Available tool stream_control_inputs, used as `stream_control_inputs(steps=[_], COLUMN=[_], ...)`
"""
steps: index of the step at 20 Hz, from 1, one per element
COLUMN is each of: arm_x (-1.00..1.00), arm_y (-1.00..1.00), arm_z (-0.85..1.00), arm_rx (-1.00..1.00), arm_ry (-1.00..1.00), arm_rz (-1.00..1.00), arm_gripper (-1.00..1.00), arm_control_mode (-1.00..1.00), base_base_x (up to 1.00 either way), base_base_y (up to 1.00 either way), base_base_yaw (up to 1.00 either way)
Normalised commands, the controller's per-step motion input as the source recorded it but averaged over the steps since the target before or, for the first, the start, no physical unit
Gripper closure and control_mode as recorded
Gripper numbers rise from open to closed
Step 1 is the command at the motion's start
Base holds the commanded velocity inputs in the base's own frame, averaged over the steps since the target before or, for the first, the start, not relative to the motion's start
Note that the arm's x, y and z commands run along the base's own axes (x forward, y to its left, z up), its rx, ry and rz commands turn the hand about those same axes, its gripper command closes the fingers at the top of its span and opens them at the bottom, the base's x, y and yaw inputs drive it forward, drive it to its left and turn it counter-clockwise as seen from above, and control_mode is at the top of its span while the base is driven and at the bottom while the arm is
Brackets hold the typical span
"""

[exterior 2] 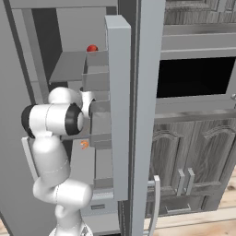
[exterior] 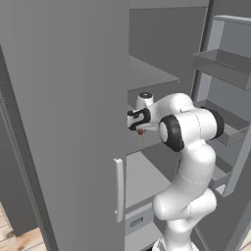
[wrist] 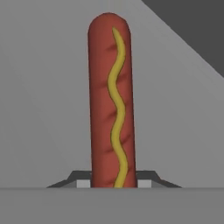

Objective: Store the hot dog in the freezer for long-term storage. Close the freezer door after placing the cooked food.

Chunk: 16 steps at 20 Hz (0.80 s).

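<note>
The hot dog (wrist: 111, 100) is a red-brown sausage with a wavy yellow mustard line. It stands out from between the two dark fingertips of my gripper (wrist: 113, 180), which is shut on its near end. Behind it lies a flat grey freezer shelf (wrist: 39, 109). From the left base view my gripper (exterior: 139, 126) reaches into the open freezer (exterior: 152, 73) at mid height, with a bit of the hot dog (exterior: 140, 131) showing red under it. The freezer door (exterior: 230, 93) stands swung open on the right, its grey bins facing the arm. The same freezer door (exterior 2: 119, 115) shows edge-on in the right base view.
A round red item (exterior 2: 92, 48) sits on an upper shelf. A low drawer (exterior: 138, 219) is at the compartment's bottom. The other grey door (exterior: 63, 122) with its pale handle (exterior: 119, 188) closes off the left. A black-windowed oven (exterior 2: 193, 76) and wooden cabinets stand to the right.
</note>
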Motion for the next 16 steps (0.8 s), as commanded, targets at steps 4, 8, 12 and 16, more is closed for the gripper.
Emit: stream_control_inputs(steps=[4, 8, 12, 16], arm_x=[0.13, 0.12, 0.08, 0.0], arm_y=[0.0, 0.0, 0.0, 0.03], arm_z=[-0.14, -0.11, -0.03, 0.0], arm_rx=[0.0, 0.0, 0.0, 0.0], arm_ry=[0.0, 0.0, 0.0, 0.0], arm_rz=[0.0, 0.0, 0.0, 0.0], arm_gripper=[-1.0, -1.0, -1.0, -1.0], arm_control_mode=[-1.0, -1.0, -1.0, -1.0], base_base_x=[0.0, 0.0, 0.0, 0.0], base_base_y=[0.0, 0.0, 0.0, 0.0], base_base_yaw=[0.0, 0.0, 0.0, 0.0])
